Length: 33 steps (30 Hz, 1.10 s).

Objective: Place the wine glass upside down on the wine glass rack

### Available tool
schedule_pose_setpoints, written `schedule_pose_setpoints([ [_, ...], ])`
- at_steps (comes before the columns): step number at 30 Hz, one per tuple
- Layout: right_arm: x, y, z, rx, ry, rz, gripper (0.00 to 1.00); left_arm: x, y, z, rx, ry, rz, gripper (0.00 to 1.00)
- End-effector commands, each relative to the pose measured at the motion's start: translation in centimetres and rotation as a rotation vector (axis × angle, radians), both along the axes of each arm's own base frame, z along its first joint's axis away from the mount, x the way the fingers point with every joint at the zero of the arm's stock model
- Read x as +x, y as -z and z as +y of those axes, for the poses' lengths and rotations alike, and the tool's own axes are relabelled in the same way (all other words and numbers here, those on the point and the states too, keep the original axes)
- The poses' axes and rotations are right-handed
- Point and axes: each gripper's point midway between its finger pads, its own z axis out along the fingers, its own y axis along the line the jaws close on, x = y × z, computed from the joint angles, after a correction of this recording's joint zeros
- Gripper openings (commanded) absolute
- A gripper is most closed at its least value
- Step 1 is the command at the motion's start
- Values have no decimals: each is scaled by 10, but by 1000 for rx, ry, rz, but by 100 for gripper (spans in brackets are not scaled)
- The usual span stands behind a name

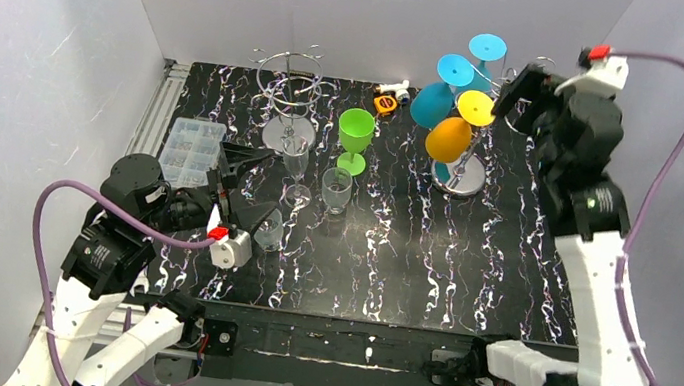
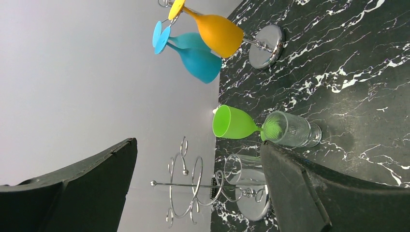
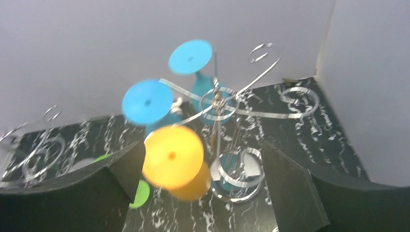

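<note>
An orange wine glass (image 1: 448,139) hangs upside down on the chrome wine glass rack (image 1: 458,176) at the back right, its round foot (image 3: 172,155) on top. Two blue glasses (image 1: 431,105) hang beside it on the same rack (image 3: 218,104). My right gripper (image 1: 515,101) hovers open just above and right of the rack, holding nothing; in the right wrist view the orange foot sits by the left finger of that gripper (image 3: 203,145). My left gripper (image 1: 253,188) stays open and empty high on the left, as the left wrist view (image 2: 197,144) also shows.
An empty second chrome rack (image 1: 288,95) stands at the back left with a clear wine glass (image 1: 297,161) upright by its base. A green wine glass (image 1: 356,132) and a clear tumbler (image 1: 335,190) stand mid-table. A plastic parts box (image 1: 191,150) lies at the left edge.
</note>
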Motion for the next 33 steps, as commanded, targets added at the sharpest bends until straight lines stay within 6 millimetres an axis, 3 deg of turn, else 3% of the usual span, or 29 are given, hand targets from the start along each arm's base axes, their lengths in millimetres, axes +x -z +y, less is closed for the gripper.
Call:
schedule_pose_setpoints([
  [1,31,13,-32,-64,144,157,97,-6,3,0,-6,15,23,98],
  [6,67,-17,-64,-84,167,162,93,-9,6,2,1,5,34,98],
  [10,94,-13,-53,-106,91,232,89,-10,6,3,3,7,40,98],
  [15,92,1,-51,-138,59,241,87,-10,7,3,4,5,44,98],
  [21,84,3,-95,-192,264,246,87,-10,7,3,4,6,53,98],
  [25,90,6,-111,-149,314,245,84,-11,8,4,2,1,59,98],
  [29,100,19,-140,-63,364,256,81,-12,6,5,3,-3,58,98],
  [33,114,40,-147,39,316,279,80,-12,6,5,5,-5,58,98],
])
